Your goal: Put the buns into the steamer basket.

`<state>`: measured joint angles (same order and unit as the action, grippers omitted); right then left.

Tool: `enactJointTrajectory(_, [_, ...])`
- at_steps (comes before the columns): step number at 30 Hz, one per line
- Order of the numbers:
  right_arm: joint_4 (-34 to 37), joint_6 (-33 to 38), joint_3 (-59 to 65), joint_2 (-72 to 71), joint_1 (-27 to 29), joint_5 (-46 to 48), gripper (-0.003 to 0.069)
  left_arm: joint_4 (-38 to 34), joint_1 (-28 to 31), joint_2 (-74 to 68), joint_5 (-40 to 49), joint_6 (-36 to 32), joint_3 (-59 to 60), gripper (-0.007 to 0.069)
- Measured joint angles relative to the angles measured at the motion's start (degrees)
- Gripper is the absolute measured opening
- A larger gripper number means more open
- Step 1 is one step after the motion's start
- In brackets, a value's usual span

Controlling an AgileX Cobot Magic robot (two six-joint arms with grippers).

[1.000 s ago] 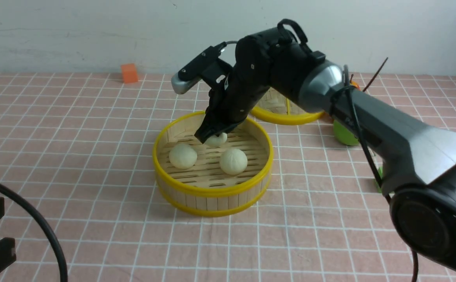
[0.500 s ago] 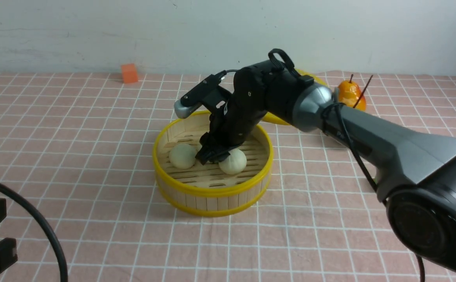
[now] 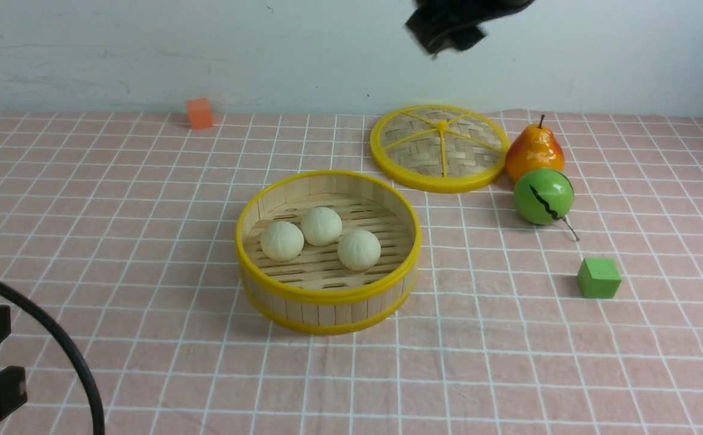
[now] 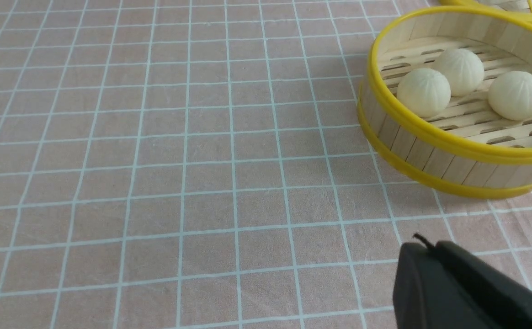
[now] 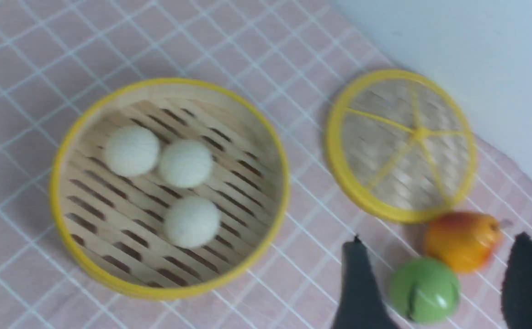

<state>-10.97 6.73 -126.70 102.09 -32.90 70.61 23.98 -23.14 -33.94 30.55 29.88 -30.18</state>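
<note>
Three buns (image 3: 321,225) in steamer basket (image 3: 327,296) | pink grid cloth (image 3: 146,211), white wall (image 3: 146,48) | right pincer (image 5: 438,237) spread | left pincer (image 4: 449,283) unclear

The right arm (image 3: 448,24) is only a dark blur, cut off at the top of the front view. The right fingers (image 5: 362,292) run off the edge of their blurry view. Only a bit of the left fingers (image 4: 458,288) shows, so their gap is hidden.

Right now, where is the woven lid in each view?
Front view: lid behind the steamer basket, to its right.
Left wrist view: only a sliver of lid at the frame edge, past the basket.
Right wrist view: whole lid, beside the basket.
Shared landmark: the basket with three buns.
</note>
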Motion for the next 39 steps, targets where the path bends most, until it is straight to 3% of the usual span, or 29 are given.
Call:
enactJointTrajectory(5, [-4.9, -5.6, 10.5, -9.3, 0.1, 0.9, 0.0071, -0.1, 0.0, 0.0, -0.1, 0.0, 0.0, 0.0028])
enactJointTrajectory(7, [-4.7, -6.7, 14.7, -12.2, 0.1, 0.9, 0.0010, -0.1, 0.0, 0.0, -0.1, 0.0, 0.0, 0.0029])
enactJointTrajectory(8, [-4.3, -7.9, 22.6, -15.9, 0.1, 0.6, -0.0014, -0.1, 0.0, 0.0, -0.1, 0.0, 0.0, 0.0029])
enactJointTrajectory(10, [-3.3, -11.1, 36.8, -24.0, 0.1, -5.2, -0.0019, -0.2, 0.0, 0.0, -0.1, 0.0, 0.0, 0.0034])
enactJointTrajectory(12, [-2.9, -12.3, 43.2, -27.4, 0.1, -9.3, -0.0019, -0.2, 0.0, 0.0, -0.1, 0.0, 0.0, 0.0035])
enactJointTrajectory(14, [-0.9, -14.6, 60.5, -36.5, 0.1, -24.1, -0.0019, -0.2, 0.0, 0.0, -0.1, 0.0, 0.0, 0.0036])
enactJointTrajectory(16, [0.3, -15.0, 67.1, -39.7, 0.1, -30.7, -0.0019, -0.2, 0.0, 0.0, -0.1, 0.0, 0.0, 0.0036])
enactJointTrajectory(21, [5.2, -15.2, 100.3, -51.6, 0.0, -66.3, -0.0019, -0.2, 0.0, 0.0, -0.1, 0.0, 0.0, 0.0036])
enactJointTrajectory(28, [5.5, -15.4, 123.7, -55.3, 0.0, -97.0, -0.0015, -0.2, 0.0, 0.0, -0.1, 0.0, 0.0, 0.0037])
enactJointTrajectory(32, [6.1, -15.0, 127.7, -55.6, 0.0, -99.7, -0.0013, -0.2, 0.0, 0.0, -0.1, 0.0, 0.0, 0.0039])
enactJointTrajectory(36, [10.2, -13.4, 127.9, -56.4, 0.0, -94.8, -0.0011, -0.2, 0.0, 0.0, -0.1, 0.0, 0.0, 0.0039])
enactJointTrajectory(39, [12.1, -10.2, 128.0, -62.9, 1.2, -85.0, -0.0010, -0.2, 0.0, 0.0, -0.1, 0.0, 0.0, 0.0044])
